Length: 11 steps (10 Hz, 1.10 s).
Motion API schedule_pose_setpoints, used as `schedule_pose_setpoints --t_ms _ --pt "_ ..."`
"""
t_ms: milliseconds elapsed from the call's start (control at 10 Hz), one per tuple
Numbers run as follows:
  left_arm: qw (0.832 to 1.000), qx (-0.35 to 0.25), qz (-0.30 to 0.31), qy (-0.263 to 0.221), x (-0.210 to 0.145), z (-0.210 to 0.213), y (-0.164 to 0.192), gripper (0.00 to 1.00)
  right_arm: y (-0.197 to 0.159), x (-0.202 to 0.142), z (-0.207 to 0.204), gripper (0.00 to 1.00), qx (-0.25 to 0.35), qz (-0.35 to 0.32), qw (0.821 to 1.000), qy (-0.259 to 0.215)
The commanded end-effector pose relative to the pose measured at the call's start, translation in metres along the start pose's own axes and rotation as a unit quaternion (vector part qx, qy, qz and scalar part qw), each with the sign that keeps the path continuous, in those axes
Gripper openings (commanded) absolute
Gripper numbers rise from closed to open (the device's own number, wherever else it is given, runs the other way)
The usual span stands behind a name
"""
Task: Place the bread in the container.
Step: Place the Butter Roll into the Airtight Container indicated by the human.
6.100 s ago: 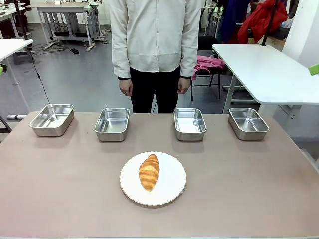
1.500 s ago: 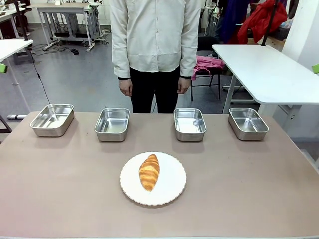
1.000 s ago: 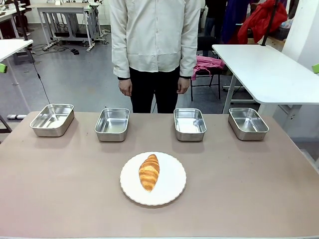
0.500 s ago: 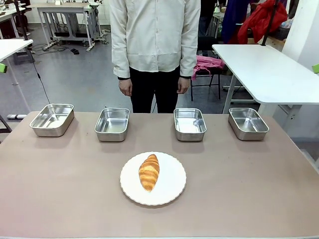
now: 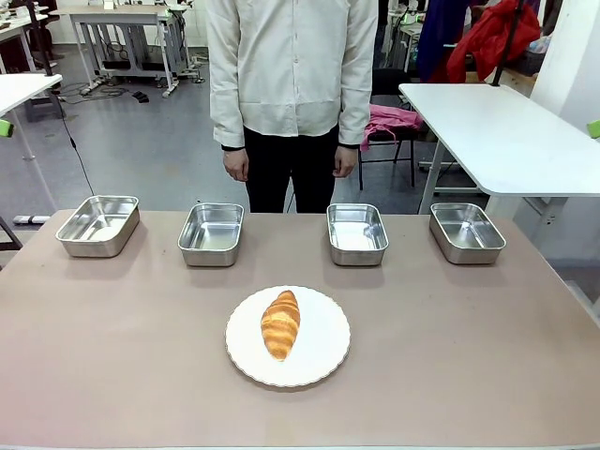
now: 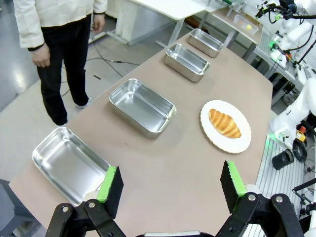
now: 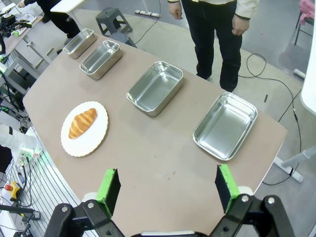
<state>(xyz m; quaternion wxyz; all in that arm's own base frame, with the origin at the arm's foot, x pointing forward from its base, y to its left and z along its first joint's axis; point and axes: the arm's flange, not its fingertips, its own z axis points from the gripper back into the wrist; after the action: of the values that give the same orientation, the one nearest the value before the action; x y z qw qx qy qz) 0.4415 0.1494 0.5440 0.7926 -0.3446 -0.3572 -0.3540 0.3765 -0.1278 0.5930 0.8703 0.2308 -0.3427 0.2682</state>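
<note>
Bread [image 5: 280, 323] lies on the plate [image 5: 324, 352]; wrist views add left tool [image 6: 171, 178] and right tool [image 7: 166, 182] (both released).

The front view's top edge cuts the person [image 5: 292, 75] off at the shoulders; the table [image 5: 112, 375] hides the lower legs. In the wrist views, the bottom edge crops the bases of the left gripper [image 6: 170, 173] and right gripper [image 7: 166, 173], and the top edge crops the person's upper body.
</note>
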Motion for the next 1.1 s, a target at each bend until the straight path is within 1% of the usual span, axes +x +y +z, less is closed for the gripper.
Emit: schedule_pose_setpoints --t_ms 0,1000 --pt "1.000 0.000 -0.002 -0.001 0.0000 0.0010 -0.0009 1.00 -0.0008 0.0011 0.0004 1.00 0.006 0.004 1.000 -0.010" --pt "1.000 0.000 -0.002 -0.001 0.0000 0.0010 -0.0009 1.00 -0.0008 0.0011 0.0004 1.00 0.006 0.004 1.000 -0.010"
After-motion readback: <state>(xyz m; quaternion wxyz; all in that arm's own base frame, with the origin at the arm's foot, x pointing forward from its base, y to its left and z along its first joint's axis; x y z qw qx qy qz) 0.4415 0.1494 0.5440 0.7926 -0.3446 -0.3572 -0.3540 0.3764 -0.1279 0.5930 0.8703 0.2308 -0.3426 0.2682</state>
